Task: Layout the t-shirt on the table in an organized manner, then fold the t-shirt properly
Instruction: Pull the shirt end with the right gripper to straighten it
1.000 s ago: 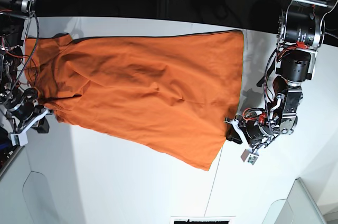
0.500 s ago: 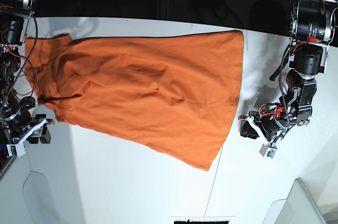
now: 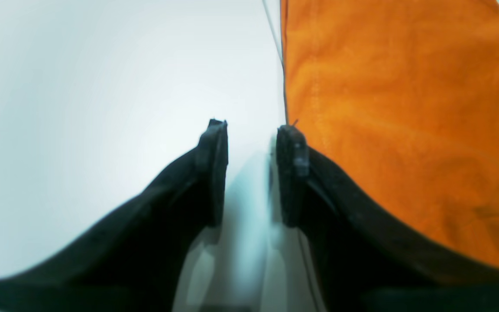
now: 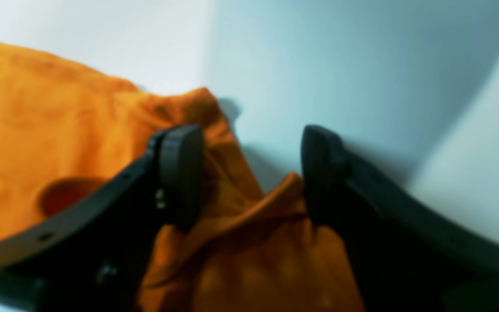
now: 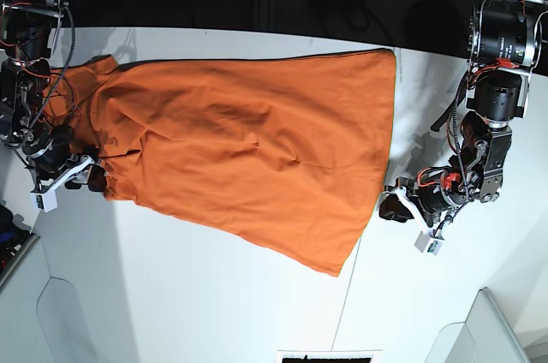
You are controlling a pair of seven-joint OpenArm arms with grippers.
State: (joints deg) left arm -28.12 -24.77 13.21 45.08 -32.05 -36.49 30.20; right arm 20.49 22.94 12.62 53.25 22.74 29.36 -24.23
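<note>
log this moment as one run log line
phase: layout | t-shirt: spread on table, sleeve end bunched | right gripper: jaws open over bunched cloth | left gripper: jaws apart, empty, beside hem

The t-shirt (image 5: 248,157) is bright orange and made of soft cloth. It lies spread out flat on the white worktop (image 5: 188,312), stretched long from side to side in the base view. Its straight bottom hem is at the right end, close to a thin dark line that runs across the worktop. The lower edge slants down to a point. At the left end the cloth is bunched and wrinkled (image 4: 215,173). A few soft creases cross the middle.
</note>
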